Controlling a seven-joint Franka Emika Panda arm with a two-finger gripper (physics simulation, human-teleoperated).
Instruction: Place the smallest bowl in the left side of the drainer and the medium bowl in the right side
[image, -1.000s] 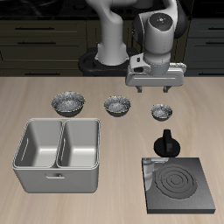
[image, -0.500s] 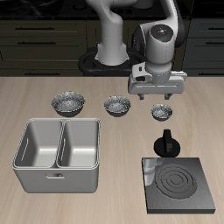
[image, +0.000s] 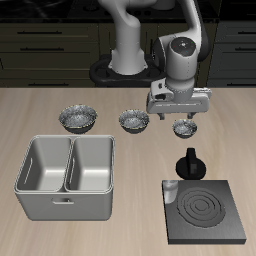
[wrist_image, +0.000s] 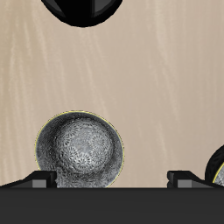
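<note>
While the gripper (image: 178, 118) hangs low over the back of the table, its two fingers (image: 160, 117) stand apart with nothing between them, close to the smallest bowl. Taking the drainer (image: 66, 199) as the landmark in the exterior view, three matching speckled bowls lie in a row behind it: the largest bowl (image: 77, 119) sits just behind its back wall, the medium bowl (image: 134, 121) lies farther along the row past the drainer's back corner, and the smallest bowl (image: 185, 127) rests at the far end of the row, well apart from the drainer and almost under the gripper. Both of the drainer's square compartments hold nothing. Beside the drainer, nearer the table's front edge, a dark stove plate (image: 205, 212) with ring markings lies flat, and a black knob-like piece (image: 190, 165) stands at its back edge. From the wrist view, the smallest bowl (wrist_image: 80, 150) sits upright on the wooden table (wrist_image: 149, 96), close to the dark body of the gripper (wrist_image: 111, 178), whose finger tips (wrist_image: 40, 178) show well apart. A sliver of the medium bowl (wrist_image: 218, 166) shows at the frame's edge, and a black round object (wrist_image: 81, 10) is partly cut off at the top edge.
</note>
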